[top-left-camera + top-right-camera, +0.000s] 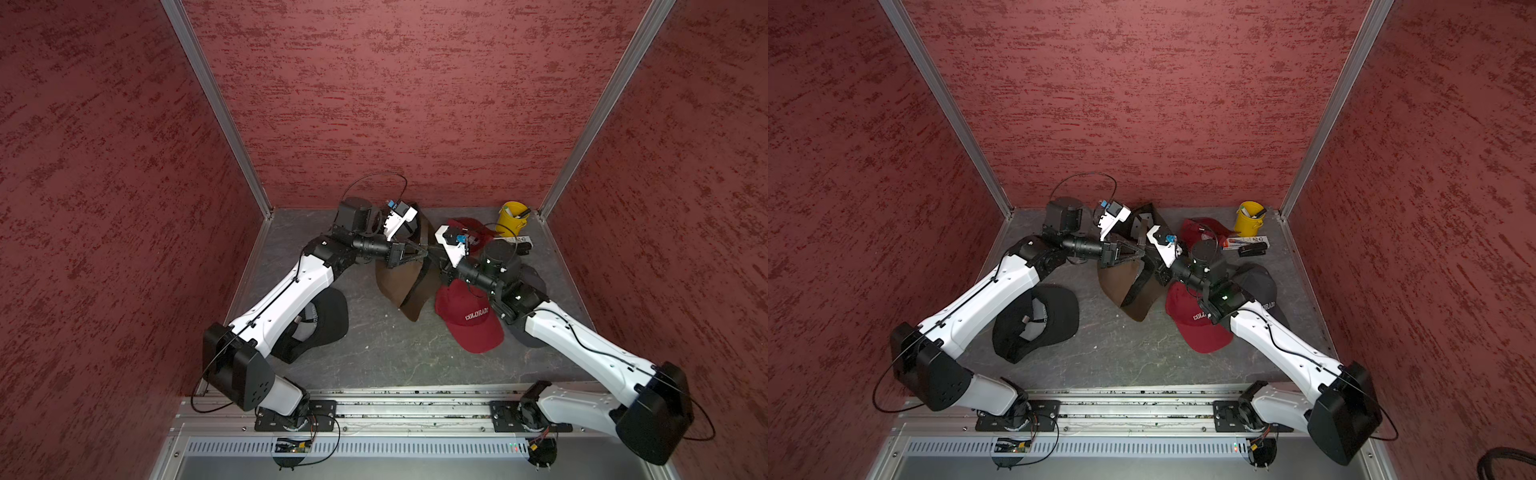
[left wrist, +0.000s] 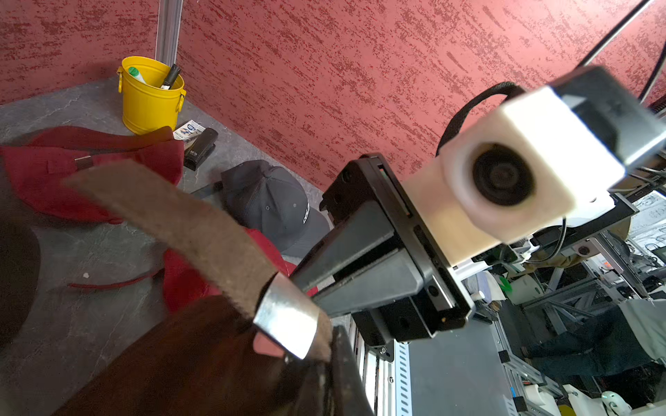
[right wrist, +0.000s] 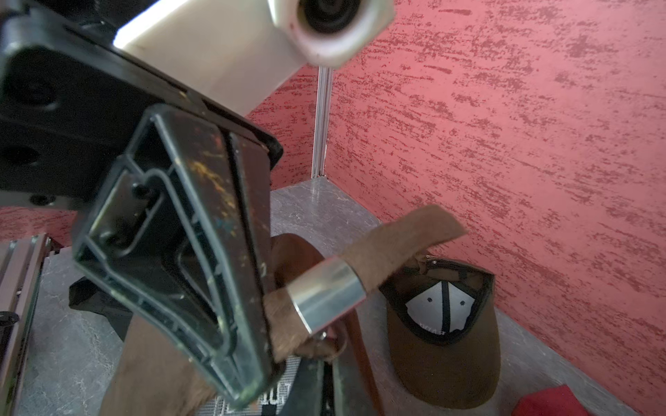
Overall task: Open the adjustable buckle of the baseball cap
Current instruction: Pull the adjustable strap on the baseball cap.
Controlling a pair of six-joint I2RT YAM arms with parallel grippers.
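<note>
The brown baseball cap (image 1: 395, 286) hangs lifted above the table between both arms in both top views (image 1: 1117, 282). Its brown strap (image 2: 187, 223) runs through a silver metal buckle (image 2: 288, 324), which also shows in the right wrist view (image 3: 324, 291). My left gripper (image 1: 422, 250) is shut on the strap just beside the buckle (image 3: 268, 360). My right gripper (image 1: 432, 253) comes from the opposite side. Its fingers (image 2: 346, 266) lie together, with the tips meeting at the buckle's edge. From its own camera the right gripper (image 3: 324, 363) is shut right under the buckle.
On the grey table lie a black cap (image 1: 320, 320), a red COLORADO cap (image 1: 469, 320), another red cap (image 2: 90, 173), a grey cap (image 2: 266, 201) and a second brown cap (image 3: 443, 342). A yellow bucket (image 1: 513, 218) and a stapler (image 1: 1252, 249) stand at the back right. Red walls close three sides.
</note>
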